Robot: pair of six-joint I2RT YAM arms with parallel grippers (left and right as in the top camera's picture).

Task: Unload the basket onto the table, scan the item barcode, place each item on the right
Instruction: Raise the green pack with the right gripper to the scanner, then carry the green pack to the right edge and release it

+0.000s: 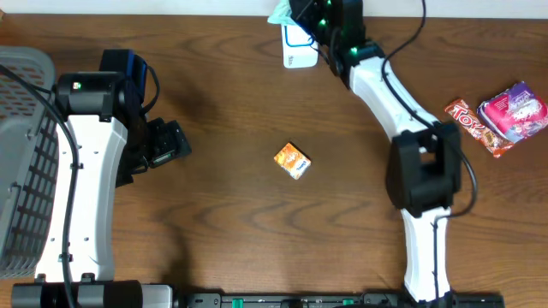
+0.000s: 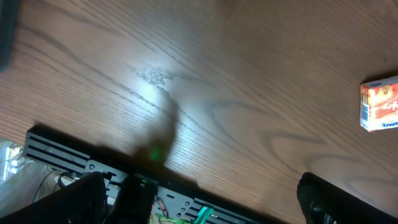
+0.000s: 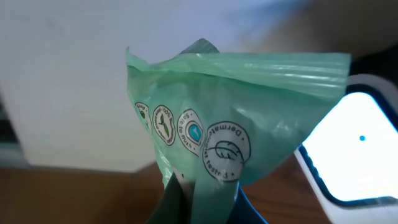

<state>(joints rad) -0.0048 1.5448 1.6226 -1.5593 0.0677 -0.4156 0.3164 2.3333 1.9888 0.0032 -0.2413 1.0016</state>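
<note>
The right gripper (image 3: 202, 204) is clenched on a pale green plastic packet (image 3: 236, 112), its fingers pinching the packet's narrow lower end so that the film gathers into folds just above them. In the right wrist view the packet stands upright and fans out toward a flat, sealed top edge. The film is slightly translucent and crinkled, and a row of round white seals runs across its front. The largest seal shows a leaf or feather outline, with lettering around its rim that begins "Dermat"; the rest is too small to read. Just to the right of the packet, and behind it, lies a white barcode scanner (image 3: 351, 152) with a bright lit panel. From overhead, the packet (image 1: 280, 13) is held at the far edge of the wooden table (image 1: 223, 77), beside the scanner (image 1: 297, 47); whether the two touch cannot be told. The left gripper (image 1: 168, 142) is released. Its dark fingers (image 2: 329, 199) are spread wide at the bottom corners of the left wrist view, holding nothing, above bare wood. A small orange box (image 1: 292, 160) lies alone near the table's middle, well apart from both grippers.
</note>
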